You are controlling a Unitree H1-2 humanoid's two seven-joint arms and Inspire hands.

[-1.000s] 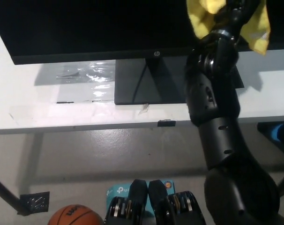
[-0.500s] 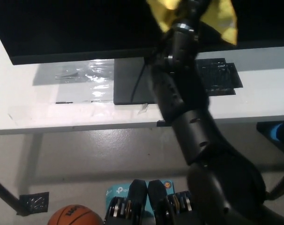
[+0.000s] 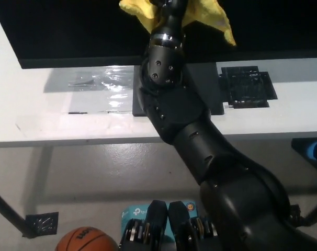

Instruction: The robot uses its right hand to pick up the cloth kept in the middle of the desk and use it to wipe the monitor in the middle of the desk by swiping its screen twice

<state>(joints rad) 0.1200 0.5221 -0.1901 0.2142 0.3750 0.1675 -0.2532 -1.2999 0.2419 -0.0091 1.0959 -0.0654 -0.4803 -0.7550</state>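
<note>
The black monitor (image 3: 69, 31) fills the top of the head view, its screen dark and its base (image 3: 211, 94) on the white desk (image 3: 54, 125). My black right arm reaches up across the picture to the screen. My right hand (image 3: 174, 5) is at the very top edge, shut on the yellow cloth (image 3: 208, 15), which lies bunched against the screen on both sides of the wrist. Most of the hand is cut off by the frame. My left hand is out of view.
A black textured mat (image 3: 249, 86) lies on the desk right of the monitor base. Clear plastic tape (image 3: 95, 83) shines on the desk at left. An orange basketball (image 3: 85, 240) and a teal box (image 3: 132, 214) sit on the floor below. A blue object (image 3: 316, 149) shows at right.
My right arm has swept left along the screen with the yellow cloth, from the upper right to the top middle. The camera shifted slightly.
</note>
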